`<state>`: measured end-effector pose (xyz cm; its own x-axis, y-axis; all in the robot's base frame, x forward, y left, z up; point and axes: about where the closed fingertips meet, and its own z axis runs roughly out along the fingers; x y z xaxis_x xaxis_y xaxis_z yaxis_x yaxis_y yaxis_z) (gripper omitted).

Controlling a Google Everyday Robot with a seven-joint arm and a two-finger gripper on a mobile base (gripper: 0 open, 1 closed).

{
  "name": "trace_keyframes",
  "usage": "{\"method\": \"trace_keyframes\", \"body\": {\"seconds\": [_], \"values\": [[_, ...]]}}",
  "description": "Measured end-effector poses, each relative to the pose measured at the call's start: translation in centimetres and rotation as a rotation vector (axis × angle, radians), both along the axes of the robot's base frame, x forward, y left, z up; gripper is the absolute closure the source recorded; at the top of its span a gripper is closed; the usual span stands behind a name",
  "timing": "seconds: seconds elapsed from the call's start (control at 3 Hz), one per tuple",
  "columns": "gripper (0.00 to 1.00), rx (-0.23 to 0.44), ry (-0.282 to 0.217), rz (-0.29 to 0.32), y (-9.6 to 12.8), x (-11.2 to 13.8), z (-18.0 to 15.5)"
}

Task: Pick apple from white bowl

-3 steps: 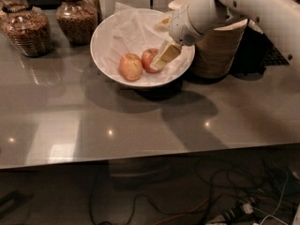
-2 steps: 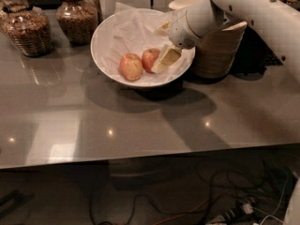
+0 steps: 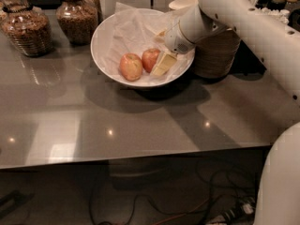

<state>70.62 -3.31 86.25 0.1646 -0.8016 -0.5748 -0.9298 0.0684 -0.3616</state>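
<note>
Gripper (image 3: 162,63), cream plastic, sits low inside the glossy white bowl (image 3: 100,55), just beside the round red apple (image 3: 150,58) on crumpled paper (image 3: 136,28). Can't tell how open it is.

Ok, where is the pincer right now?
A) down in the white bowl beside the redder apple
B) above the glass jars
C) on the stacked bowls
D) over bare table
A: the pincer sits low inside the white bowl, just to the right of the redder apple.
</note>
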Motion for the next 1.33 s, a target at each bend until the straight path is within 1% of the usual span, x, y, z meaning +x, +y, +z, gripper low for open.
{"method": "trace_keyframes", "body": {"seconds": [0.33, 0.67, 1.33], "values": [[0.27, 0.001, 0.01, 0.003, 0.41, 0.55, -0.72], [0.46, 0.001, 0.01, 0.003, 0.41, 0.55, -0.72], [0.93, -0.001, 0.02, -0.007, 0.23, -0.27, -0.84]]}}
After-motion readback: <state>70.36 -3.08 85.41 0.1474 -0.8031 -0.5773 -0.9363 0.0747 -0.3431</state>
